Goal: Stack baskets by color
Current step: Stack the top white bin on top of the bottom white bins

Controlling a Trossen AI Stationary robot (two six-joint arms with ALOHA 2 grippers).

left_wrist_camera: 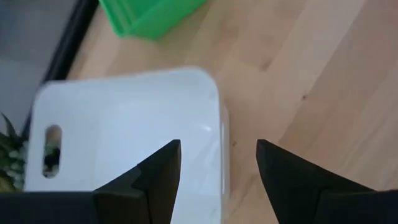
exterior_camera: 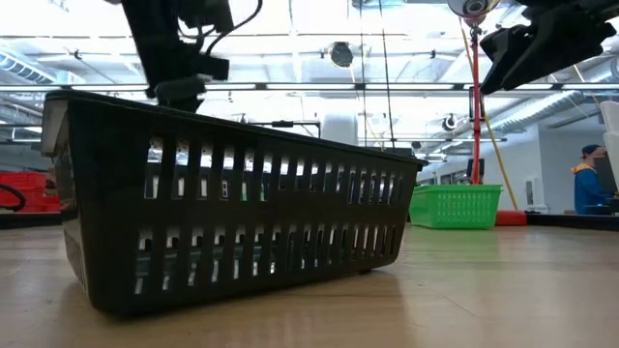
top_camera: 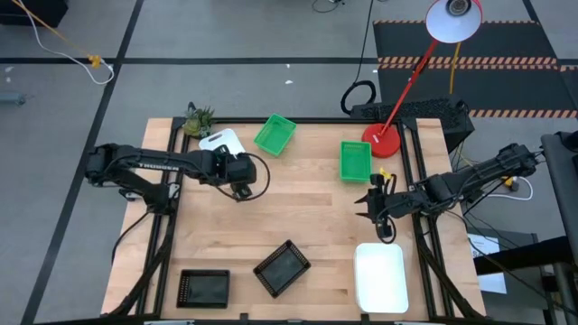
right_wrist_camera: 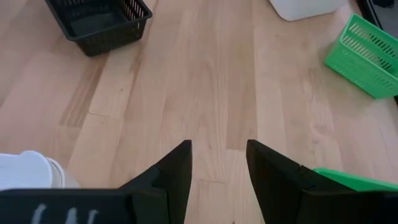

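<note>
- Left gripper [top_camera: 240, 181] hovers at the table's [top_camera: 307, 208] far left, fingers [left_wrist_camera: 158, 174] spread open over the edge of an upturned white basket [top_camera: 222, 142]; nothing is held.
- Right gripper [top_camera: 375, 203] hangs over bare wood near the right edge, jaws apart and empty.
- Green baskets: one tilted [top_camera: 275, 134] at the far middle, one [top_camera: 355, 161] beside the red lamp base [top_camera: 383, 143].
- Black baskets: one [top_camera: 203, 288] at the near left, another [top_camera: 282, 267] just right of it, turned askew.
- Another white basket [top_camera: 380, 277] lies at the near right.
</note>
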